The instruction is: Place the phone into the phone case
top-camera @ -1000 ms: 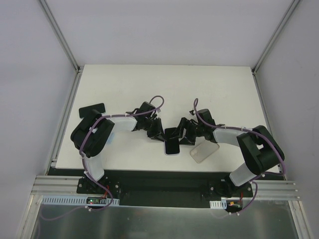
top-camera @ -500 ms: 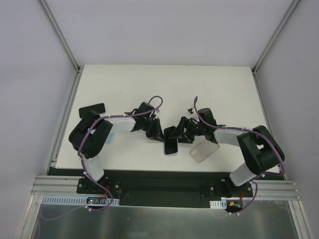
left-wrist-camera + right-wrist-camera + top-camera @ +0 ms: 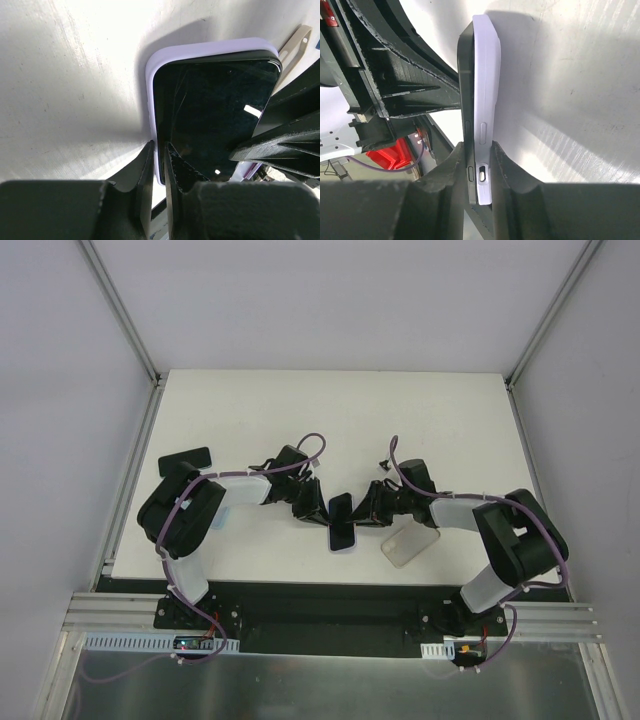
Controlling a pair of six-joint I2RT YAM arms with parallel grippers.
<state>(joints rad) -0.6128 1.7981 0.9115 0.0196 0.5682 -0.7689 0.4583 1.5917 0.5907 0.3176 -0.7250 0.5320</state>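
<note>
A black phone (image 3: 343, 520) sits in a lavender phone case (image 3: 344, 548), held tilted up off the white table between both arms. My left gripper (image 3: 322, 512) is shut on the case's long rim (image 3: 150, 100), beside the dark screen (image 3: 215, 115). My right gripper (image 3: 362, 512) pinches the opposite long edge, one finger on the phone (image 3: 465, 100) and the other on the case's back (image 3: 486, 90). On that side the phone's edge stands proud of the case, its buttons showing. Between the right fingertips (image 3: 478, 146) both layers are squeezed together.
A clear phone case (image 3: 410, 543) lies on the table just right of the phone, under the right arm. A black flat object (image 3: 185, 460) rests at the table's left side. The table's near edge (image 3: 330, 582) runs close below the phone.
My right gripper has closed from wide open onto phone and case. The left gripper has kept its hold.
</note>
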